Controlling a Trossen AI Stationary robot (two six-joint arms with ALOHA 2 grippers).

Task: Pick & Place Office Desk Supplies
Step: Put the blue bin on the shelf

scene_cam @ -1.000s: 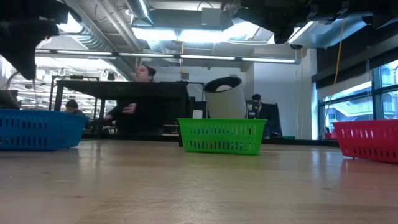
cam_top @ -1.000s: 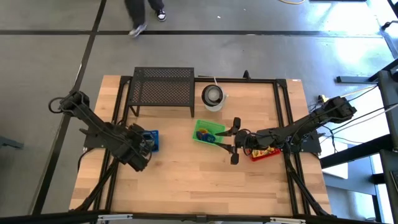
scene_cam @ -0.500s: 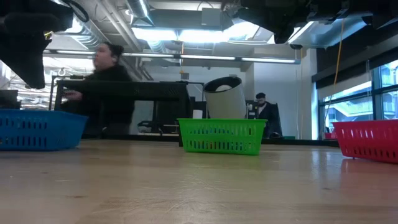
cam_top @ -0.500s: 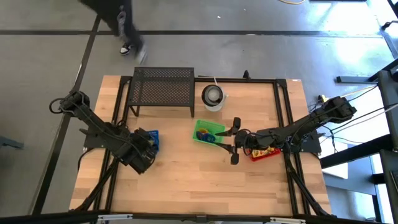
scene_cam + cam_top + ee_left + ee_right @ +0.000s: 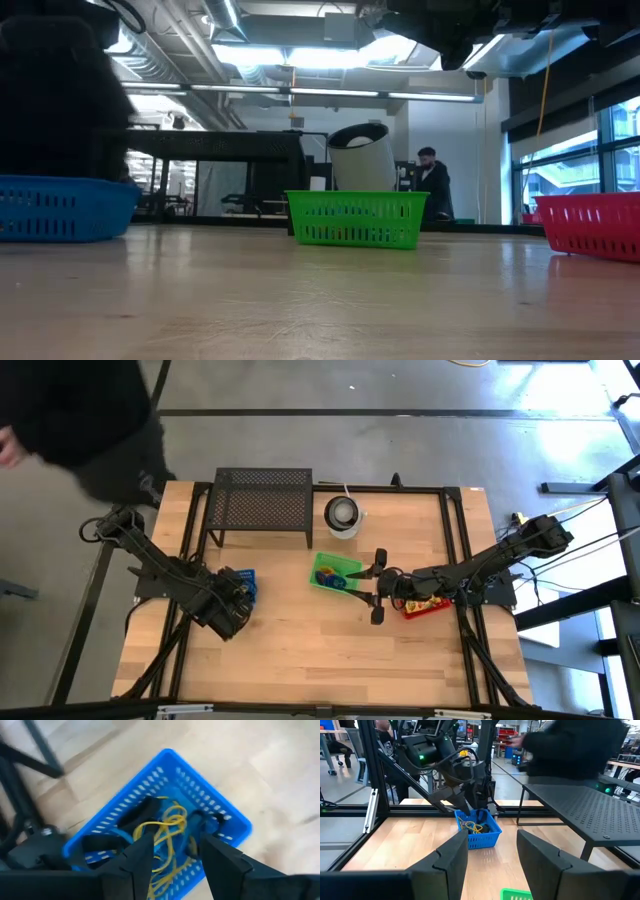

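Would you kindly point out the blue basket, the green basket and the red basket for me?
blue basket (image 5: 220,815): left wrist view, its right rim.
green basket (image 5: 357,219): low view, its front wall.
red basket (image 5: 595,225): low view, its front wall.

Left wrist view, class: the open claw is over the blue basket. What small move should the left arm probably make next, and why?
Probably lower straight down and close on the yellow loops. The left claw is open and empty above the blue basket, with those loops showing between its fingers. The right claw waits open by the green basket.
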